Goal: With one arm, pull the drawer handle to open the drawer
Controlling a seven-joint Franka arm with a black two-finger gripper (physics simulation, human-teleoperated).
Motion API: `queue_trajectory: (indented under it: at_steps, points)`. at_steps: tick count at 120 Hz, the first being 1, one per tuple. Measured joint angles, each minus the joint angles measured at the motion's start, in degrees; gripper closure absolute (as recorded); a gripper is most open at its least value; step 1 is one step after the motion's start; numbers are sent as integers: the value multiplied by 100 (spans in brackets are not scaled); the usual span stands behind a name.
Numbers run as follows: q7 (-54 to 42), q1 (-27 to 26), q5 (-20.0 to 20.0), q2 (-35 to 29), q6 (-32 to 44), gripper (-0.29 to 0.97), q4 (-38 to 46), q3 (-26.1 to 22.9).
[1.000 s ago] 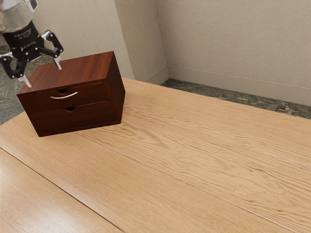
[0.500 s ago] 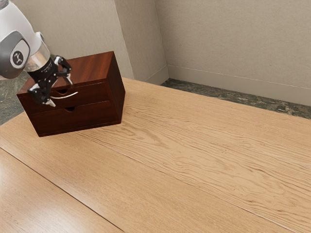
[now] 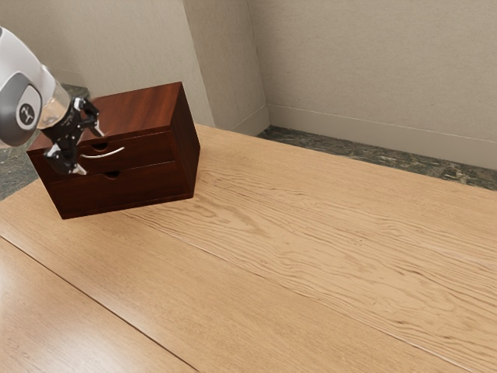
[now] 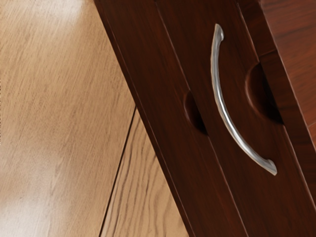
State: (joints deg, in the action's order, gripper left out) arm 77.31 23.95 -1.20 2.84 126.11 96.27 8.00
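**Fingers at the drawer handle**

The exterior view shows the fingers (image 3: 95, 123) spread wide, one above and one below the handle (image 3: 102, 153) near its end on the exterior view's left. They grip nothing, and contact cannot be judged. The wrist view shows the curved metal handle close up on the upper drawer (image 4: 232, 163). That drawer sits flush in the dark wooden chest (image 3: 147, 109) on the desk (image 3: 311, 256), so its contents are hidden.

Drawer (image 3: 147, 149): upper of two in the dark reddish-brown chest (image 3: 140, 109); front flush with the chest's face, shut.
Handle (image 3: 102, 153): slim silver bow, level across the drawer front's middle, just under a half-round notch.
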Motion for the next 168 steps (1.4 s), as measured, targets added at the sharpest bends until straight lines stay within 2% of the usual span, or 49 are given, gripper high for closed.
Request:
queue_trajectory:
  at_steps: [49, 106, 168]
  points:
    - [242, 50, 147, 367, 366, 0, 35, -1]
    - [369, 173, 260, 427, 541, 0, 14, -1]
    - [422, 296, 407, 780, 812, 0, -185, -9]
